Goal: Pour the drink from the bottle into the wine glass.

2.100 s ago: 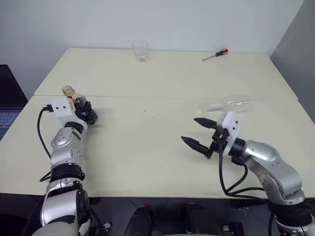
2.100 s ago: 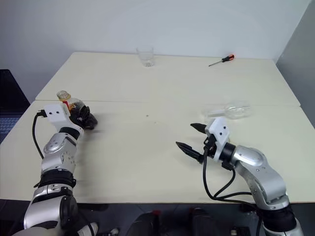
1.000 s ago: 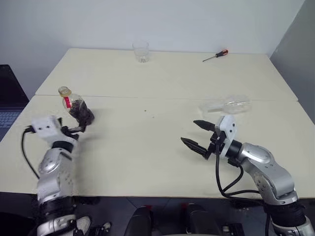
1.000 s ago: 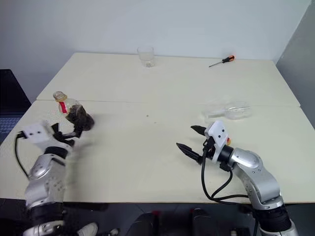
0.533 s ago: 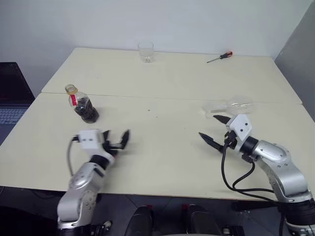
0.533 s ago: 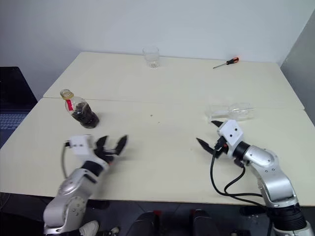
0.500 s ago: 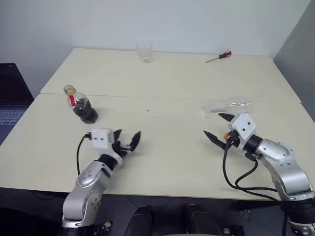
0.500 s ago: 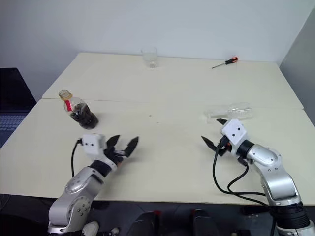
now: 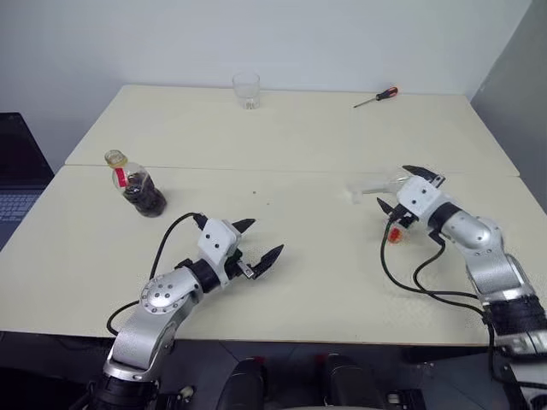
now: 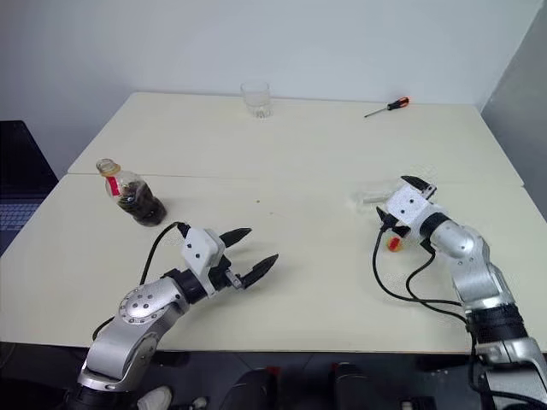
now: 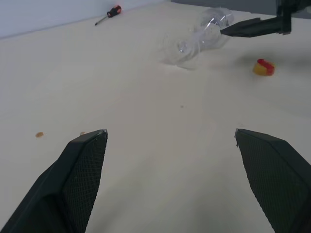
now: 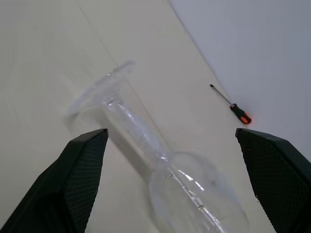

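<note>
Bottle (image 9: 135, 185) upright, part-full dark drink (image 9: 147, 200); wine glass (image 12: 146, 160) on side, empty; both grippers wide, empty.

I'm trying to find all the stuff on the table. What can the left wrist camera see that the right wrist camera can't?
Only the left wrist view has the small yellow-and-red cap lying on the table, plus a finger of the right tool reaching toward the glass. Only the right wrist view shows the glass's stem and round foot up close, between that tool's open fingers. Both show the wine glass lying on its side and the screwdriver farther back.
</note>
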Action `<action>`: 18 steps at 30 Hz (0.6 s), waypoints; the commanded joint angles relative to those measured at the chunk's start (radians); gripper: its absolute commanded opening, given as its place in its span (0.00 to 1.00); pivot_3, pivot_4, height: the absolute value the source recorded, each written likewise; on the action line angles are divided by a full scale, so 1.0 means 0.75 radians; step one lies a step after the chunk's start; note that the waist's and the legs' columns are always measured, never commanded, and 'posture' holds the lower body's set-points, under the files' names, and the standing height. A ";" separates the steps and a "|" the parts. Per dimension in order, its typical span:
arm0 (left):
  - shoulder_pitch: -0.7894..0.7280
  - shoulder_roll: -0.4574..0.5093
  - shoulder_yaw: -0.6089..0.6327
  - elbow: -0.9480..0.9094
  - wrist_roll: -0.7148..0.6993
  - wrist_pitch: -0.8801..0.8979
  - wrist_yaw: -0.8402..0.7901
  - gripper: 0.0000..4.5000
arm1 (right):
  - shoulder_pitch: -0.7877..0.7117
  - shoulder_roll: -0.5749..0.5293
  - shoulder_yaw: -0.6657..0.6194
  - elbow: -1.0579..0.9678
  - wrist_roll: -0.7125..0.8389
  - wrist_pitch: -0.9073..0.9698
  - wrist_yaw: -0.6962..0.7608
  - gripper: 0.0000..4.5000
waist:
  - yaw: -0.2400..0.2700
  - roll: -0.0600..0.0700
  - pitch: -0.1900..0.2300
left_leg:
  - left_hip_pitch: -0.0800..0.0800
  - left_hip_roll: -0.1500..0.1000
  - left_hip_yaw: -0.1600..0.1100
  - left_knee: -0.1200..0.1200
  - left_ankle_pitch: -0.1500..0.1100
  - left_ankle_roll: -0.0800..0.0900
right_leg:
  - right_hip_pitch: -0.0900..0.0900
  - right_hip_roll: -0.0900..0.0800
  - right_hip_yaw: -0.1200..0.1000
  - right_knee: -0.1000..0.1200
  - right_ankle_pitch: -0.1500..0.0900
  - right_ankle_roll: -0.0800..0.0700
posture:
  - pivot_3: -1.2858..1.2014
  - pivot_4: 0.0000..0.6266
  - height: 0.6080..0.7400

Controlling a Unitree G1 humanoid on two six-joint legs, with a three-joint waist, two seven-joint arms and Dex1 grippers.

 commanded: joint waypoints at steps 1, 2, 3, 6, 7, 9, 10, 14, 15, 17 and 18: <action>-0.023 -0.027 0.029 -0.036 -0.011 -0.029 0.005 0.99 | -0.080 -0.007 0.042 0.112 -0.117 -0.101 -0.094 1.00 | 0.001 0.000 0.000 | 0.000 0.000 0.000 0.000 0.000 0.000 | 0.000 0.000 0.000 0.000 0.000 0.000 | 0.52 0.24 1.00; -0.023 -0.032 0.030 -0.040 -0.025 -0.018 -0.004 0.99 | -0.101 -0.004 0.058 0.149 -0.143 -0.116 -0.112 1.00 | 0.000 0.000 0.000 | 0.000 0.000 0.000 0.000 0.000 0.000 | 0.000 0.000 0.000 0.000 0.000 0.000 | 0.52 0.24 1.00; -0.022 -0.035 0.031 -0.048 -0.039 -0.011 -0.015 0.99 | -0.124 0.002 0.072 0.187 -0.167 -0.128 -0.132 1.00 | 0.000 0.000 0.000 | 0.000 0.000 0.000 0.000 0.000 0.000 | 0.000 0.000 0.000 0.000 0.000 0.000 | 0.52 0.24 1.00; -0.026 -0.029 0.028 -0.058 -0.051 -0.005 -0.044 0.99 | -0.187 0.006 0.112 0.287 -0.229 -0.162 -0.170 1.00 | -0.001 0.000 0.000 | 0.000 0.000 0.000 0.000 0.000 0.000 | 0.000 0.000 0.000 0.000 0.000 0.000 | 0.52 0.24 1.00; -0.029 -0.026 0.027 -0.057 -0.048 -0.009 -0.050 0.99 | -0.210 0.006 0.131 0.322 -0.254 -0.174 -0.181 1.00 | -0.001 0.000 0.000 | 0.000 0.000 0.000 0.000 0.000 0.000 | 0.000 0.000 0.000 0.000 0.000 0.000 | 0.52 0.24 1.00; -0.032 -0.026 0.028 -0.052 -0.041 -0.017 -0.054 0.99 | -0.242 0.010 0.153 0.375 -0.286 -0.196 -0.203 1.00 | -0.002 0.001 0.000 | 0.000 0.000 0.000 0.000 0.000 0.000 | 0.000 0.000 0.000 0.000 0.000 0.000 | 0.52 0.24 1.00; -0.034 -0.030 0.030 -0.047 -0.038 -0.021 -0.052 0.99 | -0.256 0.014 0.163 0.399 -0.298 -0.202 -0.211 1.00 | -0.002 0.001 0.000 | 0.000 0.000 0.000 0.000 0.000 0.000 | 0.000 0.000 0.000 0.000 0.000 0.000 | 0.52 0.24 1.00; -0.041 -0.043 0.035 -0.032 -0.027 -0.037 -0.044 0.99 | -0.289 0.037 0.174 0.459 -0.309 -0.220 -0.228 1.00 | -0.003 0.001 0.000 | 0.000 0.000 0.000 0.000 0.000 0.000 | 0.000 0.000 0.001 0.000 0.000 0.000 | 0.52 0.24 1.00; -0.040 -0.044 0.036 -0.031 -0.027 -0.038 -0.043 0.99 | -0.286 0.040 0.165 0.457 -0.301 -0.219 -0.224 1.00 | -0.002 0.001 0.000 | 0.000 0.000 0.000 0.000 0.000 0.000 | 0.000 0.000 0.001 0.000 0.000 0.000 | 0.52 0.24 1.00; -0.034 -0.047 0.042 -0.030 -0.027 -0.039 -0.042 0.99 | -0.265 0.039 0.139 0.431 -0.272 -0.205 -0.201 1.00 | -0.002 0.001 0.001 | -0.001 0.000 0.000 0.000 0.000 0.000 | 0.000 0.000 0.001 0.000 0.000 0.000 | 0.52 0.24 1.00; -0.028 -0.046 0.045 -0.029 -0.027 -0.041 -0.043 0.99 | -0.247 0.032 0.127 0.407 -0.259 -0.196 -0.190 1.00 | -0.002 0.001 0.001 | -0.001 0.000 0.000 0.000 0.000 0.000 | 0.000 0.000 0.001 0.000 0.000 0.000 | 0.52 0.24 1.00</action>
